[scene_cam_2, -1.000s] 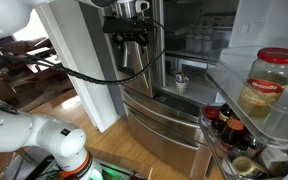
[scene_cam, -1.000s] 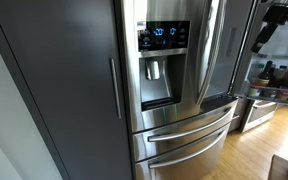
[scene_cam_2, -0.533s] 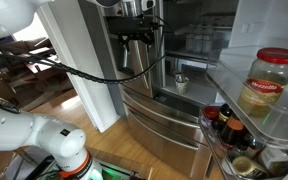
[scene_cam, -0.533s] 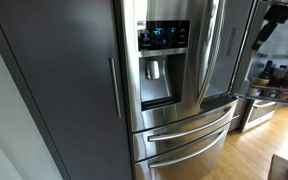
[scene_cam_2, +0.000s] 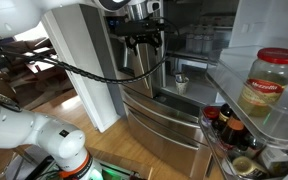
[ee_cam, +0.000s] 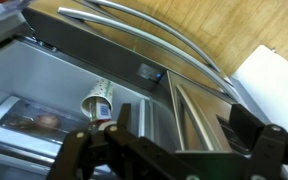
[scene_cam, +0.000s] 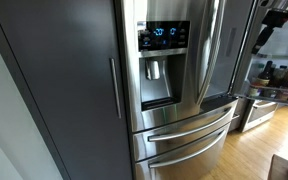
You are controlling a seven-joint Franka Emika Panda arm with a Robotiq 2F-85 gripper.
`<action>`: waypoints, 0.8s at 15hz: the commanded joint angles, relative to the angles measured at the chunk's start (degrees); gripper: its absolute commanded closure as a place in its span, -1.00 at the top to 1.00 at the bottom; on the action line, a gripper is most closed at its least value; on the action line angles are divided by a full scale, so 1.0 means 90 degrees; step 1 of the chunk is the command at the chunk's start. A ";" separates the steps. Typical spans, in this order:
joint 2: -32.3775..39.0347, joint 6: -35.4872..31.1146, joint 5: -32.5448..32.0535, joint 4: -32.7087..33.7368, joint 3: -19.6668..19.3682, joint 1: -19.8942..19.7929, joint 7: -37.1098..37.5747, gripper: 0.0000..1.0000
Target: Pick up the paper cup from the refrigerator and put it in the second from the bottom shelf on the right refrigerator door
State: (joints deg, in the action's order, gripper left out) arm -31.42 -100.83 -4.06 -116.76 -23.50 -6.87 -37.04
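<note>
The paper cup (scene_cam_2: pixel 180 81) stands on a shelf inside the open refrigerator (scene_cam_2: pixel 189 45). In the wrist view the cup (ee_cam: pixel 98 101) shows pale with a printed side, just beyond my left finger. My gripper (scene_cam_2: pixel 144 37) hangs in front of the open fridge compartment, to the left of and above the cup, apart from it. In the wrist view the gripper (ee_cam: pixel 174 142) is open and empty. The right refrigerator door (scene_cam_2: pixel 259 40) is swung open at the right, with its shelves facing in. The gripper also shows at the top right of an exterior view (scene_cam: pixel 265 28).
A big jar with a red lid (scene_cam_2: pixel 264 84) stands on a door shelf. Dark bottles (scene_cam_2: pixel 227 124) fill the shelf below it. Two wide drawers with bar handles (scene_cam_2: pixel 169 118) lie under the compartment. A dark grey cabinet (scene_cam: pixel 54 80) stands beside the dispenser door (scene_cam: pixel 164 50).
My gripper has moved a little to the right and downward, closer to the open fridge compartment. The cup has not moved.
</note>
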 commanded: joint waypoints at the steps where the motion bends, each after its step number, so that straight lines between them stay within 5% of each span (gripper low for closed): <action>1: 0.0562 -0.0859 -0.0365 -0.0135 -0.0160 -0.0365 0.0066 1.00; 12: 0.2214 -0.3355 0.0835 -0.0488 -0.0404 -0.0736 0.0944 1.00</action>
State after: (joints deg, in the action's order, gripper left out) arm -14.86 -126.20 -0.70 -120.51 -26.95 -12.85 -30.10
